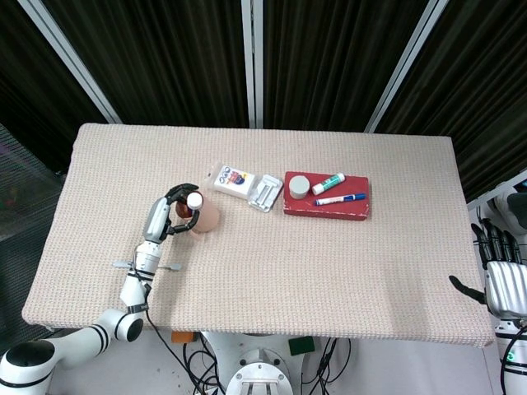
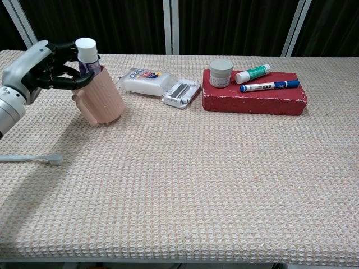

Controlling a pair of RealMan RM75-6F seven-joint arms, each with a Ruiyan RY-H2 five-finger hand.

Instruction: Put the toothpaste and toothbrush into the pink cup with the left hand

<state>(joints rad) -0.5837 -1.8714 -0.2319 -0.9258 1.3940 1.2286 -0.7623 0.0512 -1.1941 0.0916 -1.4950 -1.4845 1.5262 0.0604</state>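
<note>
The pink cup [image 2: 104, 98] [image 1: 207, 218] leans to the left on the table, its handle facing front left. A toothpaste tube [image 2: 86, 55] [image 1: 194, 201] with a white cap sticks out of the cup's mouth. My left hand [image 2: 40, 68] [image 1: 165, 214] holds the tube just below the cap, pressed against the cup's rim. The toothbrush [image 2: 32, 159] [image 1: 146, 265] lies flat near the front left, apart from the cup. My right hand [image 1: 502, 276] hangs off the table's right edge with fingers spread, holding nothing.
A white packet [image 2: 145, 82] and a small white case [image 2: 181, 93] lie right of the cup. A red box [image 2: 255, 98] carries a grey jar [image 2: 221, 73], a green-labelled tube [image 2: 252, 73] and a blue marker [image 2: 269, 86].
</note>
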